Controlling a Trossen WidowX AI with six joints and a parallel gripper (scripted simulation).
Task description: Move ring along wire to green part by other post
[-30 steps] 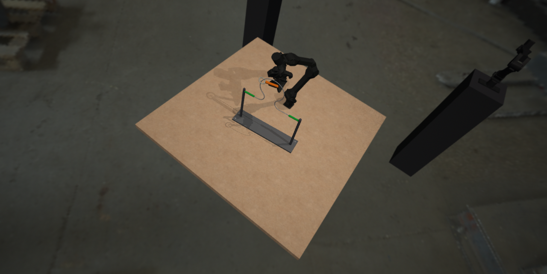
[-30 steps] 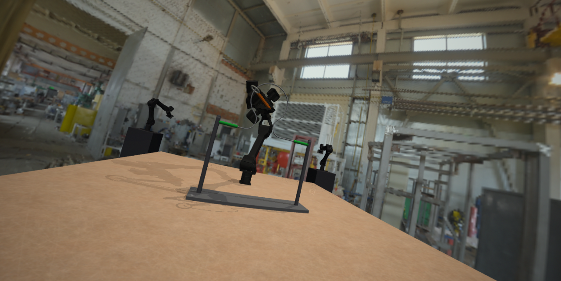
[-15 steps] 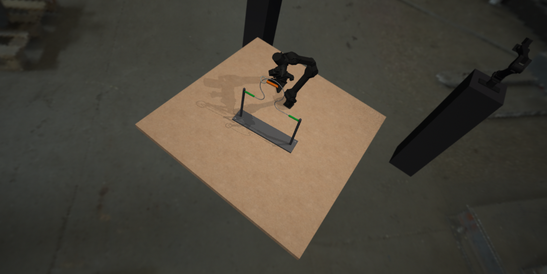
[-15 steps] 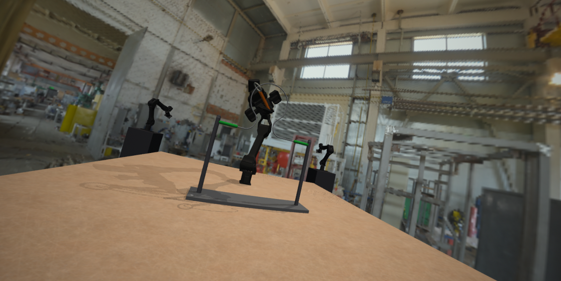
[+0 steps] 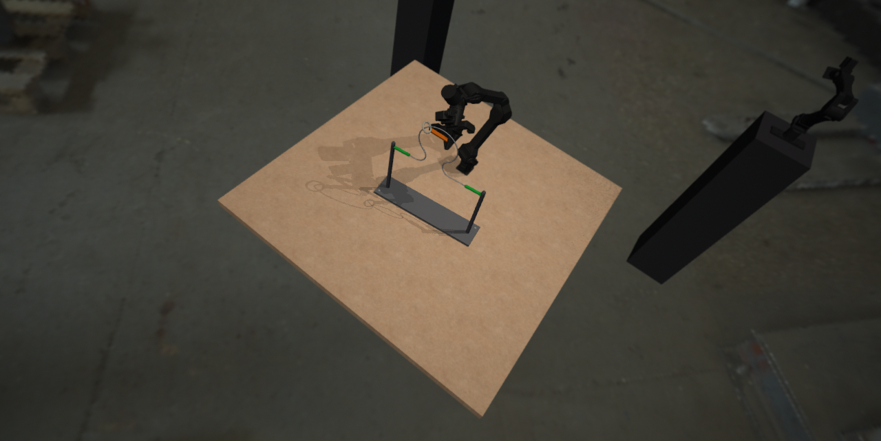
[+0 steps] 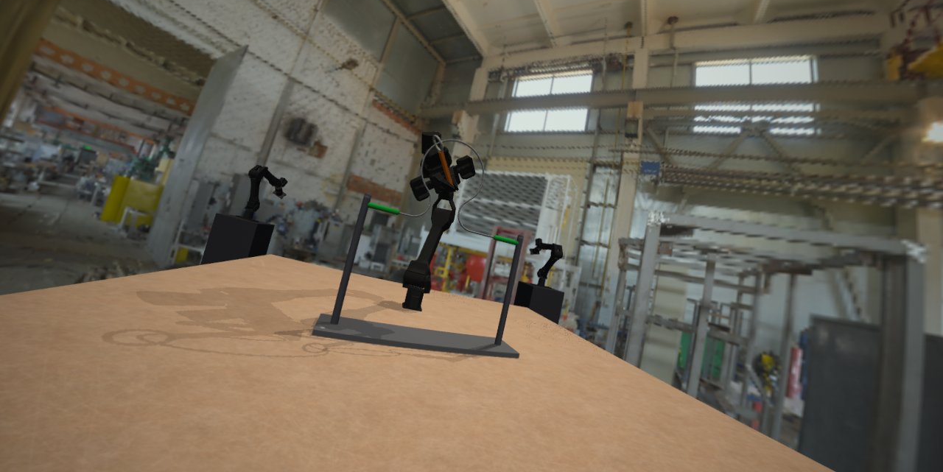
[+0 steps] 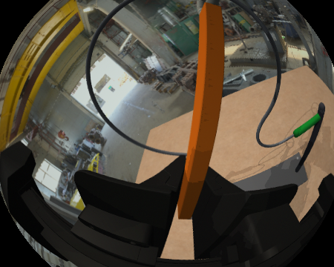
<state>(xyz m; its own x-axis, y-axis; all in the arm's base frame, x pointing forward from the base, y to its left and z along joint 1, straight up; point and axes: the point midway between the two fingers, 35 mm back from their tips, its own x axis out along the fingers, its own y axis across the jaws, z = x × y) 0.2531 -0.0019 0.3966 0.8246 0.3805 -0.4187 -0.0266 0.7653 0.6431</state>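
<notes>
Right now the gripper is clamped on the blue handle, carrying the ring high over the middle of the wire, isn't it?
Nearly. The handle is orange, not blue, as the wrist view shows. The rest holds: the gripper is clamped on it, carrying the ring high over the middle of the wire.

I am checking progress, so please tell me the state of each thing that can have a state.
gripper: shut on the orange handle.
orange handle: held, raised above the table.
ring: in the air over the middle of the wire, not hanging at a post.
green part: bare, no ring on it.
</notes>
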